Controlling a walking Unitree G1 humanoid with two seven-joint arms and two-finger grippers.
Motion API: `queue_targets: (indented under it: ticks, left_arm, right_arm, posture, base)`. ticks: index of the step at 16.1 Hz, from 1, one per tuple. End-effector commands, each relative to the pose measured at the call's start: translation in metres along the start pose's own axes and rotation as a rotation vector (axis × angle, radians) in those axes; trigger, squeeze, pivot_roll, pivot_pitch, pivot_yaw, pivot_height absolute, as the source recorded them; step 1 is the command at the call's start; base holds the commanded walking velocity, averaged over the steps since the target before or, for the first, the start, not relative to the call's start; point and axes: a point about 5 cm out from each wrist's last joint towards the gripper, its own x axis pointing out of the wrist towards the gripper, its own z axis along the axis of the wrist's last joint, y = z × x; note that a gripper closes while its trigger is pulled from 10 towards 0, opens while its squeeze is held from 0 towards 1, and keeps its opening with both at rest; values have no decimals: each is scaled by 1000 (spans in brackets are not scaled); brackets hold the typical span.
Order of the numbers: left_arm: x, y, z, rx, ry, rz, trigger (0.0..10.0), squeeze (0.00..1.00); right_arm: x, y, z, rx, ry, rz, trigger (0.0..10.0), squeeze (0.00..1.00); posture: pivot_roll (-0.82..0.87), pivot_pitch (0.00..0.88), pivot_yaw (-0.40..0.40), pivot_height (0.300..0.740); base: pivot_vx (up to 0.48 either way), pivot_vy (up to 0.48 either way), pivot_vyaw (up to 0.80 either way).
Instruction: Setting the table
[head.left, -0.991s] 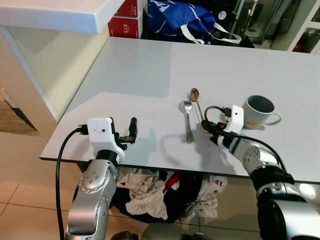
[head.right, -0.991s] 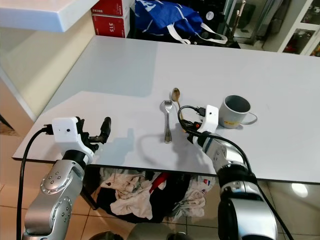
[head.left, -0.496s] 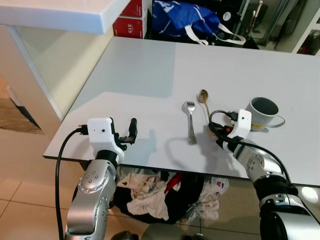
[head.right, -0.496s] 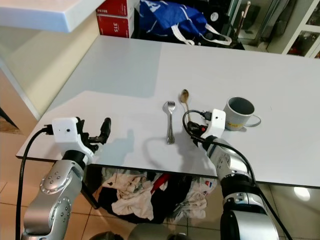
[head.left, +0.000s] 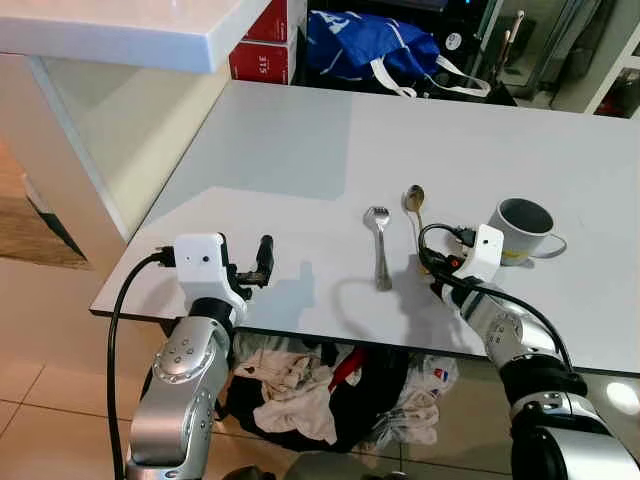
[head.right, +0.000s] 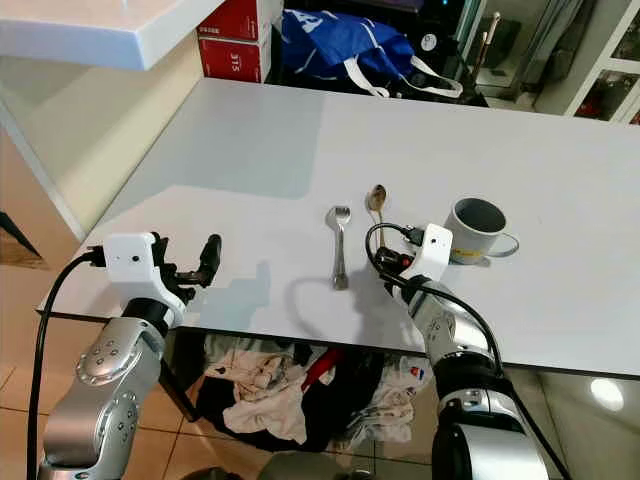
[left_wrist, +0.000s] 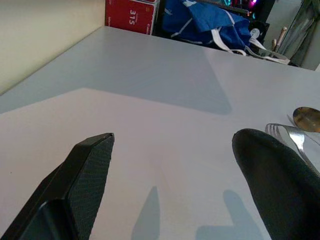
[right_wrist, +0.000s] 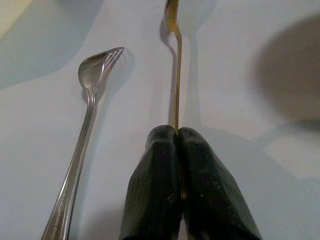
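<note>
Fingers (right_wrist: 155, 200) of right gripper (right_wrist: 179, 150) pressed together, pinching handle of slim gold-coloured metal spoon (head.left: 415, 205) lying flat on white rectangular table (head.left: 300, 150). Silver metal fork (head.left: 380, 245) just beside, at spoon's 9 o'clock. Grey ceramic mug (head.left: 522, 228) at 3 o'clock, upright. Left gripper (left_wrist: 170, 165) spread wide, above table's near edge.

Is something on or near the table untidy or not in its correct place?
Yes: crumpled laundry lies heaped under the table. On top, the fork and mug look orderly; the right gripper pinches the gold spoon.
</note>
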Motion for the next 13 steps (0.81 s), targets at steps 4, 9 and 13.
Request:
queue_targets:
  ticks: [4,9,13]
  left_arm:
    - [-2,-2,5,1,-9,-19,10000,0]
    - [-3,-1,6,5,-8,-19,10000,0]
    - [-2,-2,5,2,-8,-18,10000,0]
  right_arm:
    - [-5,-13,-54,168,248,-102,10000,0]
    - [-1,-8,-53,195,249,-109,10000,0]
    - [-1,-10,-50,3,292,-85,10000,0]
  posture:
    - [-28,37,12,731]
    - [-15,24,9,731]
    - [-20,18,1,731]
  base:
    - [0,0,0]
    - [0,0,0]
    - [0,0,0]
